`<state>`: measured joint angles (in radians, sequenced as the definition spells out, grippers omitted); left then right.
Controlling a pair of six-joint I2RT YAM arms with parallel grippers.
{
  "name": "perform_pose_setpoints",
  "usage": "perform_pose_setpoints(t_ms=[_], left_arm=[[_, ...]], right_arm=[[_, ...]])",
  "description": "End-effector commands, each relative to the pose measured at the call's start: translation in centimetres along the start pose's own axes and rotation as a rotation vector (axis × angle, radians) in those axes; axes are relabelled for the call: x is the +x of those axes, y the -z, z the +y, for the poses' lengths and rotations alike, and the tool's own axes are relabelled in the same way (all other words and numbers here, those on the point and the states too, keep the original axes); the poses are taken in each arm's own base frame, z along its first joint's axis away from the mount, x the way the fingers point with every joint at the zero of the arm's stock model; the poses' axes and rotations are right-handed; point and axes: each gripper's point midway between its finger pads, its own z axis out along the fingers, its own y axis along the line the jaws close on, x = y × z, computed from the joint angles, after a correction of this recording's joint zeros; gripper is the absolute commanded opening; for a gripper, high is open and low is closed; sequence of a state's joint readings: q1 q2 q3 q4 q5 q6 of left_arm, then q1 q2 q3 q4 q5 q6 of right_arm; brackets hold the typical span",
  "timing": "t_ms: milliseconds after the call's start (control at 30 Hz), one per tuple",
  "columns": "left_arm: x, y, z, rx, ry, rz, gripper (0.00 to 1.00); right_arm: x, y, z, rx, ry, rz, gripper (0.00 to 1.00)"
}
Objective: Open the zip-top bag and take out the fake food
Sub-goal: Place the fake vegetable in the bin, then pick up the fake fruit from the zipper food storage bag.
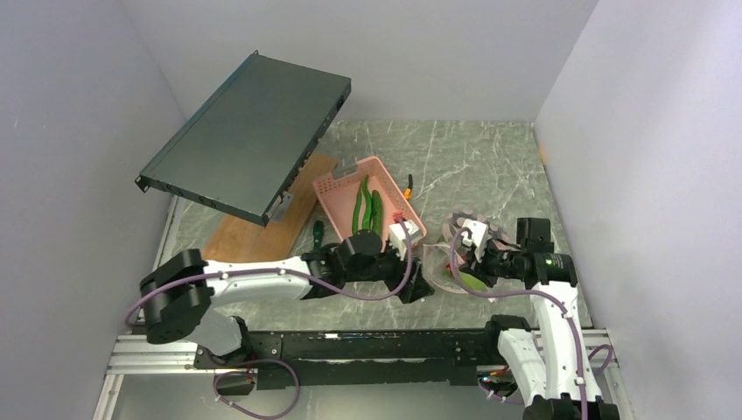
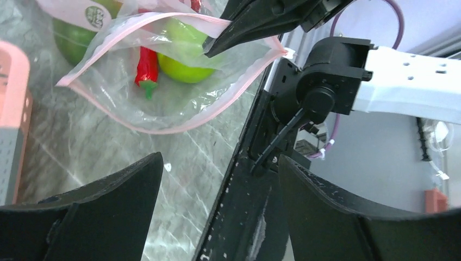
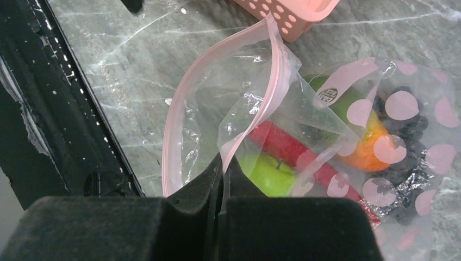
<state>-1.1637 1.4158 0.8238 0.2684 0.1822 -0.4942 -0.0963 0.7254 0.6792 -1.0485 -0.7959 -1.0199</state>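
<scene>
Desk (image 1: 490, 166) from above: the zip-top bag (image 1: 444, 267) lies near the front edge, just right of a pink basket (image 1: 337, 185) holding long green pods (image 1: 366, 210). Both arms reach in at it from either side.

Left wrist view: left tool (image 2: 220, 163) released, fingers spread wide with nothing between them, pointed at the bag's mouth. Right tool (image 2: 217, 46) pinches the upper lip and lifts it, so the mouth gapes. Lime-green apple (image 2: 185, 65) and red pepper (image 2: 147, 62) sit inside.

Right wrist view: right tool clenched on the pink zip strip (image 3: 277, 76), which curves into an open loop. Holding one lip up probably keeps the floppy plastic from collapsing while the free tool goes in. Orange piece (image 3: 369, 149) and dark grapes (image 3: 410, 128) lie under polka-dotted film alongside.
</scene>
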Motion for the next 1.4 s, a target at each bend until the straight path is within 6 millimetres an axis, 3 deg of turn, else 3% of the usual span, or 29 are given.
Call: perform_pose_setpoints(t_ms=[0,200,333,433,567,733,867,1100,1267,1367], left_arm=[[-2.2,-2.6,-1.7,0.078,-0.132,-0.057,0.81],[-2.5,-5.1,-0.2,0.029,-0.259,-0.103,0.79],[-3.4,-6.1,0.4,0.001,-0.314,-0.150,0.71],[-4.4,-6.3,0.0,0.005,-0.324,-0.193,0.64],[-4.9,-6.7,-0.7,0.027,-0.338,-0.225,0.64],[-3.1,-9.1,-0.5,0.041,-0.342,-0.173,0.63],[-0.8,-10.8,0.7,0.034,-0.325,-0.136,0.63],[2.3,-12.3,3.5,-0.034,-0.305,-0.088,0.63],[2.1,-12.3,3.8,-0.041,-0.313,-0.114,0.64],[1.9,-12.2,3.5,-0.022,-0.327,-0.133,0.64]], right_arm=[[-1.8,1.3,-1.1,0.044,0.021,-0.004,0.00],[-1.7,2.0,-1.3,0.027,-0.010,0.052,0.00],[-1.6,1.9,-0.6,-0.013,-0.027,0.052,0.00],[-1.7,1.8,0.1,-0.040,-0.023,0.040,0.00],[-1.8,1.9,0.6,-0.053,-0.010,0.032,0.00],[-2.6,2.2,0.8,-0.067,-0.008,0.015,0.02],[-3.3,2.9,0.7,-0.067,-0.001,0.020,0.21],[-3.4,4.5,0.4,-0.057,0.014,0.098,0.38],[-2.0,5.3,-1.9,0.036,0.003,0.205,0.39],[-1.0,5.0,-4.5,0.131,-0.045,0.238,0.33]])
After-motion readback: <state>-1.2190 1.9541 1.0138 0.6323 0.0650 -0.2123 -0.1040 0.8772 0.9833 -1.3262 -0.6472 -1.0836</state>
